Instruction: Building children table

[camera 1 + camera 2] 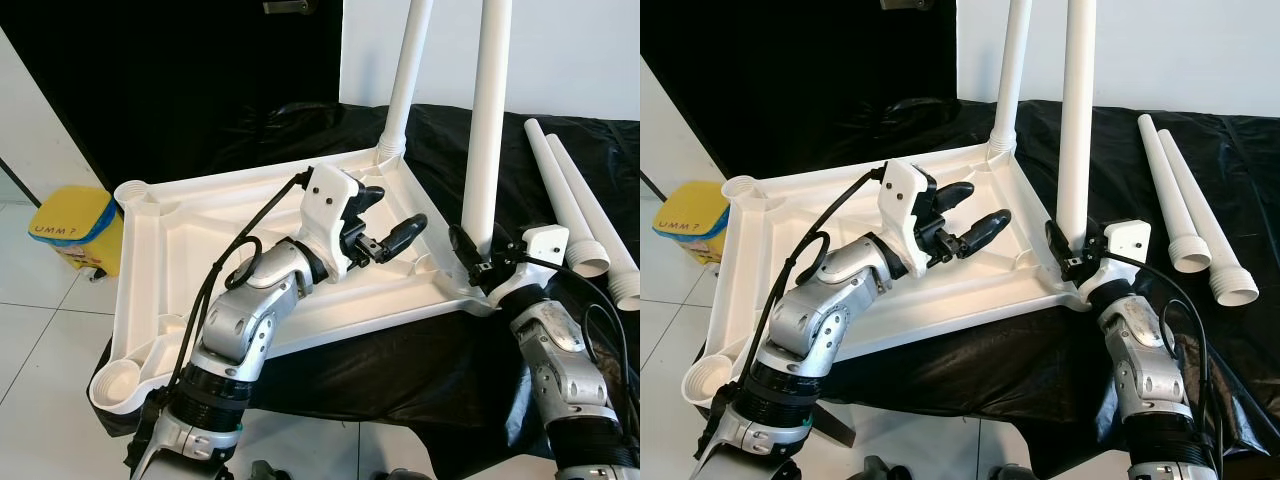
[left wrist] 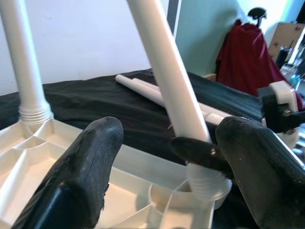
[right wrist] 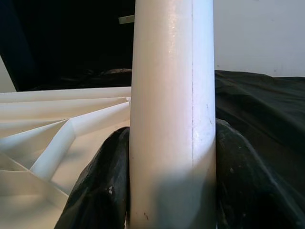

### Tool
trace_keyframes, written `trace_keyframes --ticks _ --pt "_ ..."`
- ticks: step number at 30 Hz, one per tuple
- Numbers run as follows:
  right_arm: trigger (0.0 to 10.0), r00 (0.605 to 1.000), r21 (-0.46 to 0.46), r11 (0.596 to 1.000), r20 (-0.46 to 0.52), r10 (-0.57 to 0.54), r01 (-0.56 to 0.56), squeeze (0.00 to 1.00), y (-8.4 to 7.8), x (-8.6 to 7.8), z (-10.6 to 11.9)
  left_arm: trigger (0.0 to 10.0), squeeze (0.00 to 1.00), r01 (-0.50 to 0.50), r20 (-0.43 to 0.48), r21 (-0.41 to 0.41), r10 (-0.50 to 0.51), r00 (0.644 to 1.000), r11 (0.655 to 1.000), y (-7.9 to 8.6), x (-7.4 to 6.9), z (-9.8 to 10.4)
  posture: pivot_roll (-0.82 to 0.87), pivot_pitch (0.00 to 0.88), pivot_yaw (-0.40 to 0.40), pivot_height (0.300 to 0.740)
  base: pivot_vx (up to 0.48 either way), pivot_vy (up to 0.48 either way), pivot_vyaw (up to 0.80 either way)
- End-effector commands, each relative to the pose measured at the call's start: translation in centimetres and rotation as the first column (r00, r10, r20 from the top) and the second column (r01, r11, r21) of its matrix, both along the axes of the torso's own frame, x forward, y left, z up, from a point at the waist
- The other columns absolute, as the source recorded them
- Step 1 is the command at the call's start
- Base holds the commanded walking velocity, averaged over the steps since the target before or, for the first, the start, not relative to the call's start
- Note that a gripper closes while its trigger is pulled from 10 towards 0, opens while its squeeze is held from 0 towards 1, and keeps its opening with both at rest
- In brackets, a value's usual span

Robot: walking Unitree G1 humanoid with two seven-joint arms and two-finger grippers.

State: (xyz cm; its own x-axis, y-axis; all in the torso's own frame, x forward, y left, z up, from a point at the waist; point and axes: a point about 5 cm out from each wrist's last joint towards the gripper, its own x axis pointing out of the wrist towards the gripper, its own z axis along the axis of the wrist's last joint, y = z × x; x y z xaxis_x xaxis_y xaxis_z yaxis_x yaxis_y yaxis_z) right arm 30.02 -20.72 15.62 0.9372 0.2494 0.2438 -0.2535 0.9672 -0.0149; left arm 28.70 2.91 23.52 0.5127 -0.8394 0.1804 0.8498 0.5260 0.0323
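A: Tabletop [image 1: 200,235] is lying upside down on black cloth [image 1: 400,370]; a leg [image 3: 171,114] is being clamped by the right gripper [image 1: 478,257].

B: Left gripper [image 1: 385,225] is being held spread above the tabletop; loose legs [image 2: 143,88] are being shown behind.

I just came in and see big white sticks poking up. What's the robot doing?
It is building a little table. The white tabletop lies upside down on a black cloth. Two legs stand in its corner sockets. The right gripper is shut on the near leg, low down by its socket. The far leg is already in. The left gripper hovers open over the tabletop, holding nothing. Two spare legs lie on the cloth to the right, and two sockets are empty.
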Motion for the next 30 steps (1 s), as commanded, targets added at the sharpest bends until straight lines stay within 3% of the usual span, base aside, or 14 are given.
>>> trace_keyframes --ticks 1,8,9,17,18,30 --pt "10.0 1.0 0.0 1.0 -0.01 -0.019 0.019 0.0 -0.4 0.0 -0.3 10.0 0.0 0.031 -0.012 0.002 -0.031 0.999 1.0 -0.3 0.0 0.1 -0.1 0.057 -0.024 0.74 0.0 0.0 0.0" --pt "10.0 1.0 -0.007 1.0 0.002 -0.026 0.026 0.0 -0.6 0.1 0.0 10.0 0.03 0.071 -0.029 -0.002 -0.071 0.997 0.997 -0.2 0.3 0.3 -0.1 0.045 -0.019 0.74 0.0 0.0 0.0" --pt "10.0 1.0 -0.008 1.0 0.002 -0.027 0.027 0.0 -0.6 0.1 0.0 10.0 1.0 0.083 -0.035 -0.009 -0.084 0.996 0.996 -0.1 0.3 0.4 -0.1 0.041 -0.018 0.74 0.0 0.0 0.0" --pt "10.0 1.0 -0.014 1.0 0.004 -0.028 0.028 0.0 -0.6 -0.1 -0.2 10.0 1.0 0.105 -0.034 -0.011 -0.106 0.994 0.994 0.2 0.7 1.0 -0.1 0.036 -0.015 0.74 0.0 0.0 0.0" --pt "10.0 1.0 -0.016 0.999 0.006 -0.029 0.029 0.0 -0.6 -0.1 -0.1 10.0 0.0 0.104 -0.034 -0.007 -0.104 0.994 0.995 0.2 0.8 1.1 -0.1 0.04 -0.019 0.74 0.0 0.0 0.0" --pt "10.0 1.0 -0.023 0.999 0.01 -0.026 0.026 0.0 -0.5 0.0 0.0 10.0 0.0 0.118 -0.07 -0.015 -0.118 0.99 0.993 0.3 1.0 1.4 -0.09 0.045 -0.023 0.74 0.0 0.0 0.0"
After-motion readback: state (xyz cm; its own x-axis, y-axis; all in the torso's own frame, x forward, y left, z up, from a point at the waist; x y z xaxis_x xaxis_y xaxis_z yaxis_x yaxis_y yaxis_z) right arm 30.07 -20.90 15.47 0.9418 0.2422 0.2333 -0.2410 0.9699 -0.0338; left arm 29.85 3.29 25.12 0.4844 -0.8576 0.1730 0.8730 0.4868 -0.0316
